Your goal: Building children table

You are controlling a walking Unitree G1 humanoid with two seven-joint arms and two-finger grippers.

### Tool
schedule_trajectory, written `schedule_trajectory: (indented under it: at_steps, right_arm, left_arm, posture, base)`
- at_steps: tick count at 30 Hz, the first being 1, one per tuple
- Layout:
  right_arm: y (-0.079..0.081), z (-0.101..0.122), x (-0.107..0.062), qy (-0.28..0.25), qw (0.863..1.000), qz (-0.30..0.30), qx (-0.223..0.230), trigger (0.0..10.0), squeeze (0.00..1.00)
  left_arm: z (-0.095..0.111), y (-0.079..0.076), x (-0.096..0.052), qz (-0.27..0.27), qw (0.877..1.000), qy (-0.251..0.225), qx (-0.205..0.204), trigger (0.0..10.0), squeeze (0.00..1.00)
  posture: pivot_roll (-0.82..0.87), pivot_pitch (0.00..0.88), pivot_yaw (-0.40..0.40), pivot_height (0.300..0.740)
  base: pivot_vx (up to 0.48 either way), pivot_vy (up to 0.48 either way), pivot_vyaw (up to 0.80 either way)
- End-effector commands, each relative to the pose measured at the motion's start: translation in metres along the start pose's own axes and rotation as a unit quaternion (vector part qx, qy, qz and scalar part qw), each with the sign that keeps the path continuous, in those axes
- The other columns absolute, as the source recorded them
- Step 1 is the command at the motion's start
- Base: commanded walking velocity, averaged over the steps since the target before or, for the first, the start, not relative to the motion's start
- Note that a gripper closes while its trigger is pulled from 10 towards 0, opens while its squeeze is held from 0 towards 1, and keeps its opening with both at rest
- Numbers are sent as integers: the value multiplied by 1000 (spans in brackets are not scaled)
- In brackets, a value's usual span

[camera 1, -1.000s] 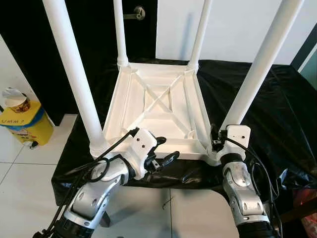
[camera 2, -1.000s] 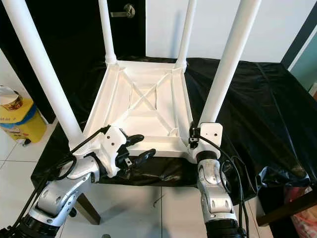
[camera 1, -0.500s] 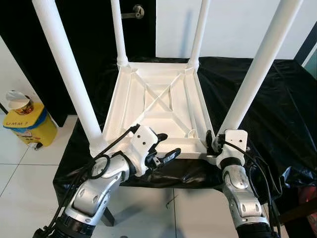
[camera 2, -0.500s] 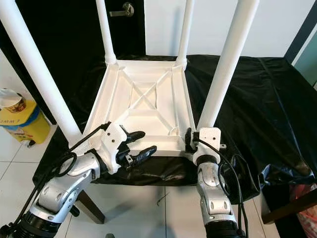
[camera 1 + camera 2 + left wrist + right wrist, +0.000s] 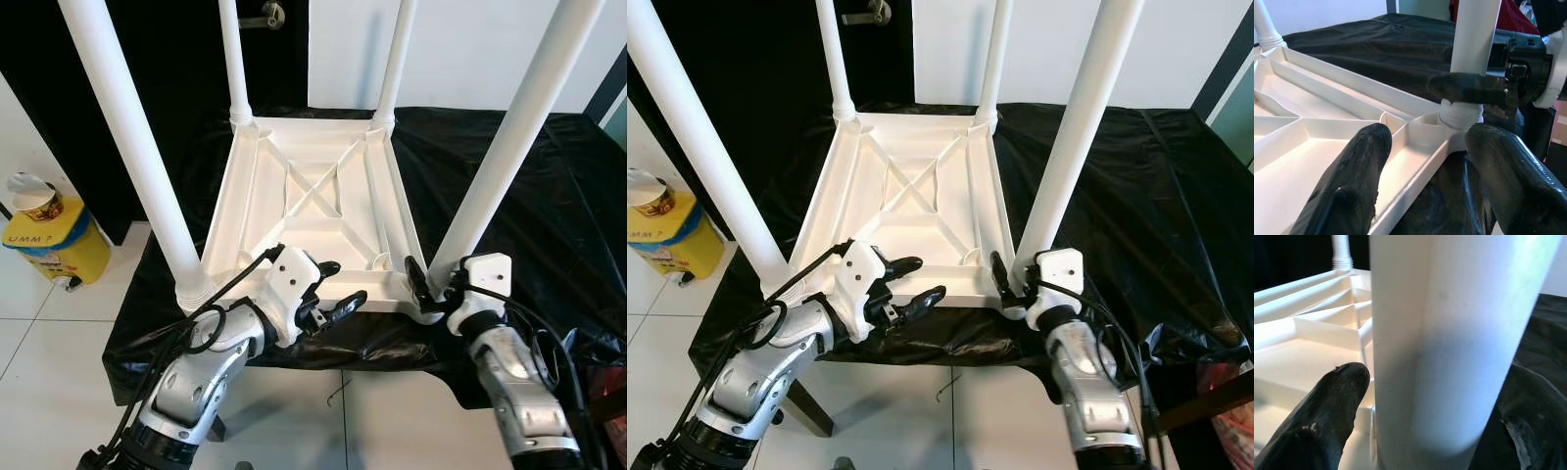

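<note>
A white children's table (image 5: 313, 211) lies upside down on a surface draped in black cloth (image 5: 549, 206), its ribbed underside facing up with a cross brace at the middle and four white legs standing upward from the corners. The left gripper (image 5: 331, 290) is at the near edge of the table, fingers spread wide: one finger (image 5: 1354, 181) is over the inside of the frame, the other (image 5: 1508, 176) outside it over the cloth, with the near rail passing between them; I cannot tell whether either touches the rail. The right gripper (image 5: 428, 290) is at the near right leg (image 5: 505, 157), down low by its collar where it joins the corner. In the right wrist view the leg (image 5: 1449, 333) stands between the two fingers (image 5: 1322, 416), one on the table side and one on the cloth side; the fingers bracket the leg closely, though whether they press on it cannot be told. The left wrist view looks along the near rail to that same corner, where a dark finger of the right gripper crosses the leg just above the collar. On the tiled floor (image 5: 59, 333) to the left stands a yellow bin (image 5: 54, 245) with a cup (image 5: 34, 196) on top. Behind the table are a dark door (image 5: 176, 59) with a handle (image 5: 269, 15) and a white wall (image 5: 470, 59).
</note>
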State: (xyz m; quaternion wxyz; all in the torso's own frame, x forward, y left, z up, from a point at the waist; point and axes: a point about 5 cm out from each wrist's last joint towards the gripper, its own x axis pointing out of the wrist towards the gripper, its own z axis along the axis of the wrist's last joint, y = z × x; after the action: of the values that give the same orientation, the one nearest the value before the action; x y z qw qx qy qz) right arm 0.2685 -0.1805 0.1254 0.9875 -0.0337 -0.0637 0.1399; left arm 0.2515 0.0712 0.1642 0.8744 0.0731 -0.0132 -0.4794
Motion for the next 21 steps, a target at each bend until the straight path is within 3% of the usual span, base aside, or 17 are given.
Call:
schedule_trajectory:
  at_steps: [1, 9, 18, 19, 21]
  right_arm:
    - [-6, 0, -1, 1, 1000, 17, -3, 10000, 0]
    - [-22, 7, 5, 7, 996, 88, -27, 10000, 0]
    - [-15, 2, 10, 34, 987, 155, -37, 10000, 0]
    - [-13, 0, 11, 38, 984, 170, -38, 3137, 0]
    - [-13, 0, 11, 38, 984, 170, -38, 3137, 0]
  left_arm:
    - [6, 1, 0, 20, 1000, -14, 12, 10000, 0]
    - [13, 0, 2, 40, 998, -30, 39, 10000, 0]
    - [13, -3, 4, 25, 999, -27, 40, 10000, 0]
    - [13, -5, 4, 10, 999, -26, 38, 10000, 0]
    - [13, -5, 4, 10, 999, -26, 38, 10000, 0]
  posture:
    - [7, 67, -43, 740]
    - [-8, 85, -47, 740]
    - [-16, 92, -39, 740]
    - [-16, 92, -38, 740]
    - [-16, 92, -38, 740]
  base:
    - [0, 0, 0]
    - [0, 0, 0]
    - [0, 0, 0]
    - [0, 0, 0]
    - [0, 0, 0]
